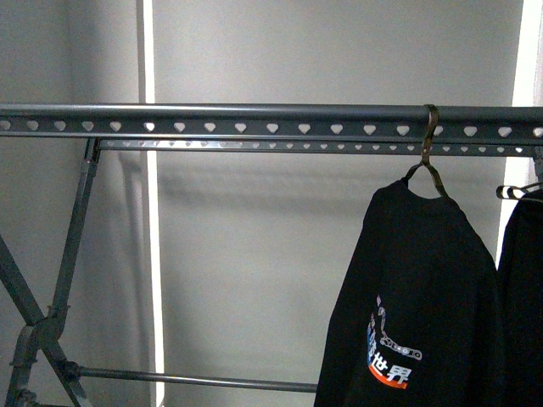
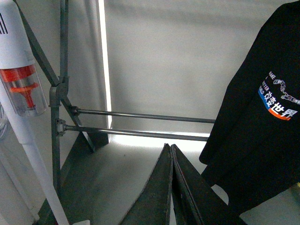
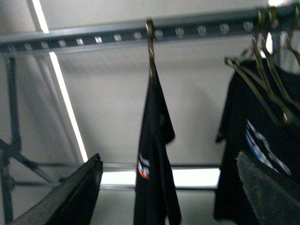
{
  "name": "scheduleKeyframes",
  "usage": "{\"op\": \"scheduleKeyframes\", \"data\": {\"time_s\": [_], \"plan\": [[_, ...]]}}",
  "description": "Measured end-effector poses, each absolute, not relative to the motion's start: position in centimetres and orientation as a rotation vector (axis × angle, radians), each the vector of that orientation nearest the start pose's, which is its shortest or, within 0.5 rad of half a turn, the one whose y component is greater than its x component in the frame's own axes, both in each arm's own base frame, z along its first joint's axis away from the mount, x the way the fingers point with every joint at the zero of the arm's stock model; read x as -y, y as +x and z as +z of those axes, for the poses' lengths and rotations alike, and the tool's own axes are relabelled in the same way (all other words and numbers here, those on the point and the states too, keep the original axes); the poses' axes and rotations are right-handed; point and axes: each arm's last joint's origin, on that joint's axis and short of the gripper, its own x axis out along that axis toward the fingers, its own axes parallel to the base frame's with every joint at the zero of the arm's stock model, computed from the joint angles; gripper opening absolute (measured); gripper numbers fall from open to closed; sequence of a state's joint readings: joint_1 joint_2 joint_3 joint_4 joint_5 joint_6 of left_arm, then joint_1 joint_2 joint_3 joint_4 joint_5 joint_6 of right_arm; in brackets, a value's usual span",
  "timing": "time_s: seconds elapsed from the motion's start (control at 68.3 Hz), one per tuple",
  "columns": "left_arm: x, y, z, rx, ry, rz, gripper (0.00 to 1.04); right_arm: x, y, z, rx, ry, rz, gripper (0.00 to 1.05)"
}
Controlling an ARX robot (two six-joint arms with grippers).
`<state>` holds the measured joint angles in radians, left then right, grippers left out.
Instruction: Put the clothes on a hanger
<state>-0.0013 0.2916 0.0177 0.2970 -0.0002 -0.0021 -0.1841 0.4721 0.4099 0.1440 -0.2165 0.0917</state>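
The clothes, a black short-sleeved top (image 1: pixel 416 288) with a white, blue and red chest print, hang from a small brassy hook-topped hanger (image 1: pixel 431 136). That hook sits over the top rail of the hanger, a grey rack (image 1: pixel 212 119) punched with heart holes. In the left wrist view the top (image 2: pixel 262 117) hangs to one side of my left gripper (image 2: pixel 169 147), which is shut with nothing between its fingers and stays apart from the cloth. My right gripper (image 3: pixel 169 159) is open. The top (image 3: pixel 152 154) hangs edge-on beyond its fingers, under the rail (image 3: pixel 117 35).
A second black garment (image 1: pixel 522 254) hangs at the right end of the rail, seen with a print (image 3: pixel 262 140) on several brassy hangers. The rack's crossed legs (image 1: pixel 42 314) and low bars (image 2: pixel 140 116) stand left. A white and orange stick vacuum (image 2: pixel 18 84) leans by them.
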Motion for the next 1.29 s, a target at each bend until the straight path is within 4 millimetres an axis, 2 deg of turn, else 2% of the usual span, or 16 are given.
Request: {"op": "scheduleKeyframes", "data": {"time_s": [0.059,0.132,0.176,0.381,0.483,0.644,0.761,1.171,1.201,1.288], "plan": [[0.0,11.4,17.3,0.023,-0.002,-0.001,0.04,1.2,10.5,24.0,0.008,0.043,-0.01,0.72],[0.0,11.2,17.3,0.025,-0.002,0.0,0.04,0.4,9.9,20.6,-0.001,0.022,-0.029,0.58],[0.0,11.2,17.3,0.023,-0.002,-0.001,0.04,0.1,9.9,19.4,-0.012,0.013,0.002,0.49],[0.0,10.4,17.0,0.002,-0.002,0.0,0.04,0.0,9.7,18.4,0.001,0.002,0.0,0.02],[0.0,9.7,16.9,0.013,-0.002,0.0,0.04,0.0,9.8,18.0,-0.006,0.001,-0.002,0.02],[0.0,9.7,16.9,0.014,-0.002,0.0,0.04,0.0,9.8,17.6,-0.004,0.001,-0.002,0.02],[0.0,9.7,17.0,0.015,-0.002,0.0,0.04,0.0,9.8,16.5,-0.003,0.0,-0.001,0.02],[0.0,9.7,17.0,0.016,-0.002,0.0,0.04,0.0,9.8,16.5,-0.002,0.0,-0.002,0.02],[0.0,9.7,17.0,0.016,-0.003,0.0,0.09,0.0,9.8,16.5,-0.002,-0.001,-0.002,0.08],[0.0,9.7,17.0,0.016,-0.002,0.0,0.36,0.0,9.8,16.5,-0.002,-0.001,-0.002,0.34]]}}
